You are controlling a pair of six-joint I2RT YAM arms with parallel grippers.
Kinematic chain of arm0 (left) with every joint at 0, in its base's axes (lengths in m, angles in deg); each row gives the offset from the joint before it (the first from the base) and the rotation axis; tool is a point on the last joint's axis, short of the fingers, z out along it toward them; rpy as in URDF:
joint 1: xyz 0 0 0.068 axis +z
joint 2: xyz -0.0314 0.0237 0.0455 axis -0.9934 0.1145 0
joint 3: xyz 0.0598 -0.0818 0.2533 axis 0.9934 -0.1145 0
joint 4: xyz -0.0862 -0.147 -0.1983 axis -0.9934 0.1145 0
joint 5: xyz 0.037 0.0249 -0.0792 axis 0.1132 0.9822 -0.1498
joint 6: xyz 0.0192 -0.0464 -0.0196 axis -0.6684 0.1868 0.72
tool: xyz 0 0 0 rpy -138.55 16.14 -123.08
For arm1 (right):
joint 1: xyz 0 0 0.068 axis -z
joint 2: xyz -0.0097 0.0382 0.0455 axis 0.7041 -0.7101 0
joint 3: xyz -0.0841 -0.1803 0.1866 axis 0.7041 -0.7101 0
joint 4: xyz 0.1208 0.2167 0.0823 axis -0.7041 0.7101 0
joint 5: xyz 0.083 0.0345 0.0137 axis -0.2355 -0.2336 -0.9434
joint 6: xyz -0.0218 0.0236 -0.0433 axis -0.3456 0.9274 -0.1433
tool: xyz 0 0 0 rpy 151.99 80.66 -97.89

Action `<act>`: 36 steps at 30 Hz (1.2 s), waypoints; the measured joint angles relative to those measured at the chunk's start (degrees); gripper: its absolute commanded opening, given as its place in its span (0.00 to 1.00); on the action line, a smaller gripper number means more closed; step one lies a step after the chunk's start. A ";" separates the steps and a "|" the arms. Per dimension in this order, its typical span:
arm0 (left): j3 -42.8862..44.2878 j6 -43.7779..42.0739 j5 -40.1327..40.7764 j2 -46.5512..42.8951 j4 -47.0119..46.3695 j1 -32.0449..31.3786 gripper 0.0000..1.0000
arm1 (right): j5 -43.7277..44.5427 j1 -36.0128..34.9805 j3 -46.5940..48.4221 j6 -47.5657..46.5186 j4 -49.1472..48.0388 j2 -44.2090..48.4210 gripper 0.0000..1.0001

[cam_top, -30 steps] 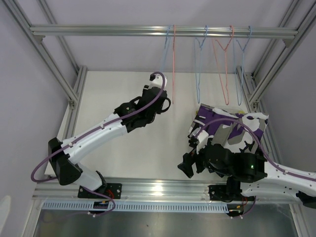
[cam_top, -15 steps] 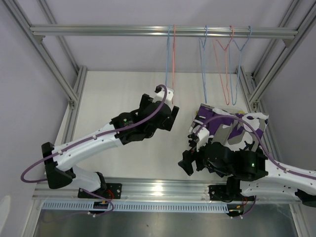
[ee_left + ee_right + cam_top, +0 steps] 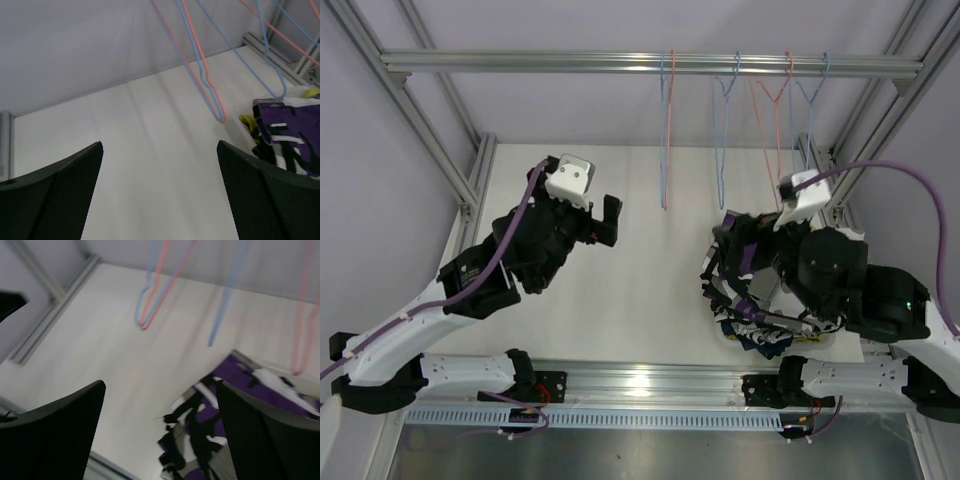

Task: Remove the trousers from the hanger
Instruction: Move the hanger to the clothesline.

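**Trousers off the wires and heaped; both tools empty**

Trousers (image 3: 745,252): lying in a loose heap in a white bin on the surface (image 3: 620,300), lower right of the overhead view, partly under the right arm. None is on a hanger.
- The top of the heap is cloth patterned in black, white and purple. A dark navy edge shows at the near side. In the left wrist view a bit of yellow-green shows at the heap's left edge.
- The heap is crumpled, not stacked, and the folds overlap. I cannot count the separate garments from here.
- The cloth looks soft and limp. My guess is it would sag and trail if lifted by one edge.

Hangers (image 3: 724,130): thin wire, blue and pink, five by my count. They hook over the rail (image 3: 520,62) that runs across the top of the overhead view, and every one hangs bare. They are right of centre, with the heap below and just in front of the right-hand ones. That fits cloth pulled down and let fall close by, though this is only a reading.

Left tool (image 3: 160,200): jaws spread wide with nothing between them. It is held up over bare surface at centre left and faces the hangers, well apart from the heap.

Right tool (image 3: 160,440): jaws also spread and holding nothing. It is poised above the heap. The right wrist view is blurred, so fine detail there is unreliable.

With no cloth left on any wire, the removal looks finished, or very nearly so.
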 measured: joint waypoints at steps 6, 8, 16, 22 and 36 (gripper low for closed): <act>-12.74 -7.93 3.19 -6.14 -12.81 3.06 0.99 | 7.19 16.65 13.70 -4.00 2.93 -6.64 0.96; -15.26 -7.61 1.92 -6.69 -14.69 6.38 0.99 | 6.95 21.79 16.57 -4.85 3.80 -8.41 0.96; -28.48 -5.38 0.39 -11.47 -24.04 12.09 0.99 | -13.73 54.80 21.09 -4.98 8.92 -14.86 0.97; -33.22 -5.29 0.28 -13.88 -26.53 12.72 1.00 | -25.05 65.11 18.45 -4.13 9.11 -20.04 0.96; -33.38 -5.18 -1.18 -16.39 -30.08 12.72 0.99 | -36.72 71.19 7.91 -2.47 2.64 -21.86 0.96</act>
